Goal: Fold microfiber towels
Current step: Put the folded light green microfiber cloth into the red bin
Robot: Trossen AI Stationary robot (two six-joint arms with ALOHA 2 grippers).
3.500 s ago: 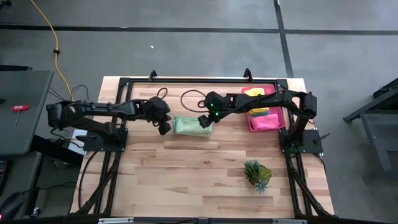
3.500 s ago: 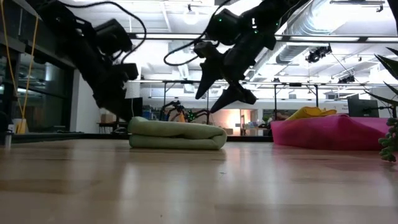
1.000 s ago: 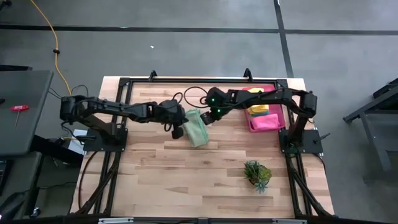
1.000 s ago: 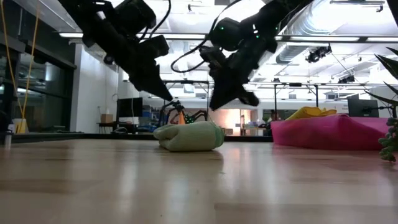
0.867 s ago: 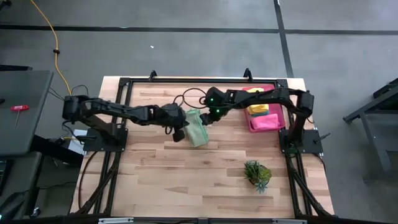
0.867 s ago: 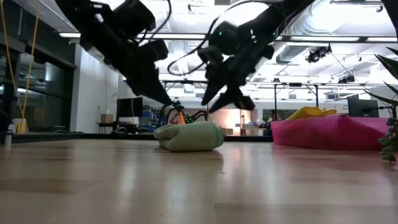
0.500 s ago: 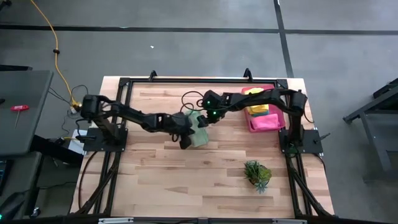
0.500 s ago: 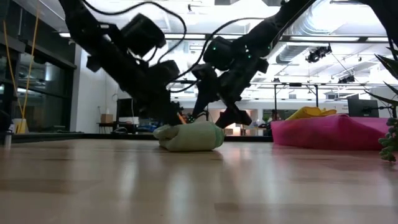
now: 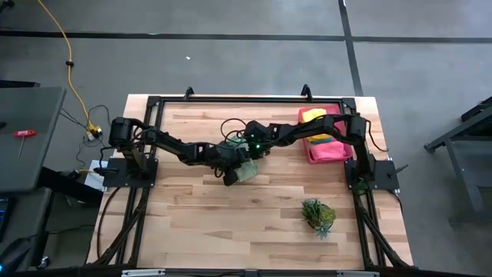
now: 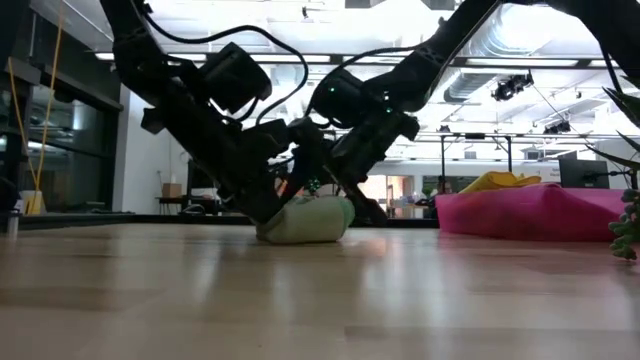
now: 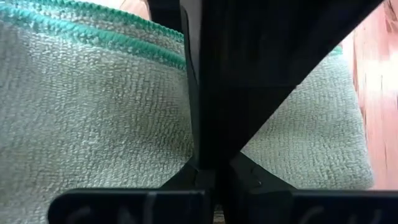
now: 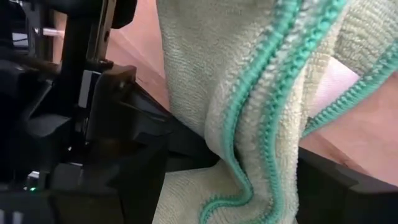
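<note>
A pale green towel (image 9: 245,171) lies bunched into a soft folded lump near the middle of the wooden table (image 9: 254,223), a little toward its back edge. Both arms reach in and meet over it. The left pincer (image 9: 229,175) sits at the towel's left side with its fingers pressed together, closed with nothing between them, its tip down against the cloth; the left wrist view shows the dark closed fingers lying flat on the fuzzy green surface (image 11: 93,118), with a teal stitched hem running along one edge. The right pincer (image 9: 247,154) is at the towel's back side, its fingers spread wide; in the right wrist view layers of the towel (image 12: 249,93) with teal hems hang in folds between the spread fingers, but nothing is clamped. From the low view the towel (image 10: 305,220) rests on the table as a rounded bundle with both arms leaning down onto it from above. At the right back corner of the table stands a pink tray (image 9: 327,151) holding a yellow towel (image 9: 313,115) and a pink towel (image 9: 330,148). A small green plant (image 9: 317,215) stands toward the front right, well apart from the towel.
</note>
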